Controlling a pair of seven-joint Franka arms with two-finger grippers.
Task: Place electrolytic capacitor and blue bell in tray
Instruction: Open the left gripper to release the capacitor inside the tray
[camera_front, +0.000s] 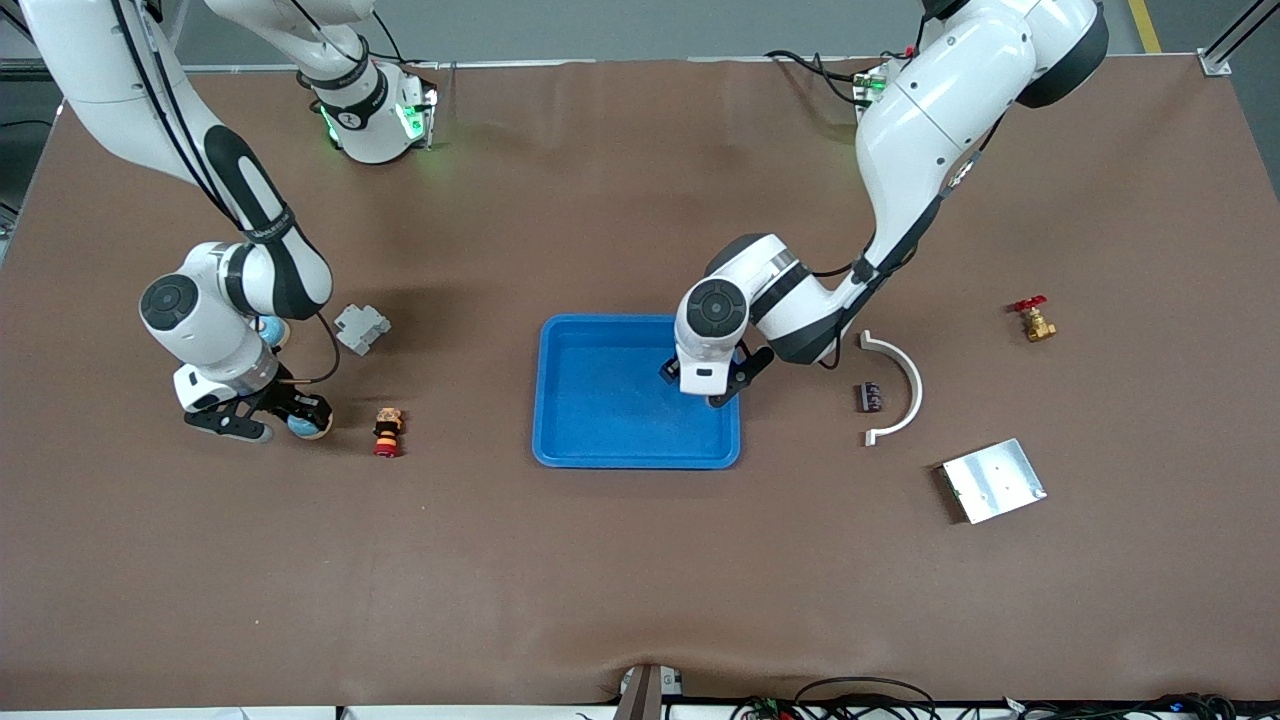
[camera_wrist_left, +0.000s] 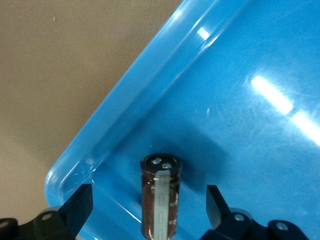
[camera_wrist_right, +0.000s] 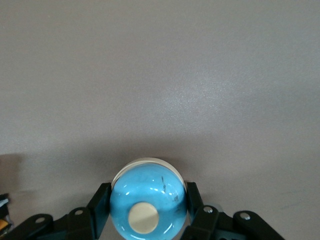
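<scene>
Two task objects are shown, each at a gripper. The glossy sky-blue bell (camera_wrist_right: 148, 197), round-bodied with a cream disc on the side facing the right wrist camera, sits pinched between the closed fingers of the right gripper (camera_front: 262, 424), low at the right arm's end of the brown-covered table (camera_front: 600, 580), at nine o'clock from the shallow bright-blue rectangular plastic tray (camera_front: 610, 455). Its curved, polished shell probably slips easily, so a hold across the widest part suits it. The dark-brown cylindrical electrolytic capacitor (camera_wrist_left: 160, 195), grey-striped with a black capped end, rests on the tray floor near a rounded corner, at the tray's three o'clock edge. It looks light, rigid and prone to rolling. The left gripper (camera_front: 705, 385) hangs over it, fingers (camera_wrist_left: 80, 207) spread wide and holding nothing.
</scene>
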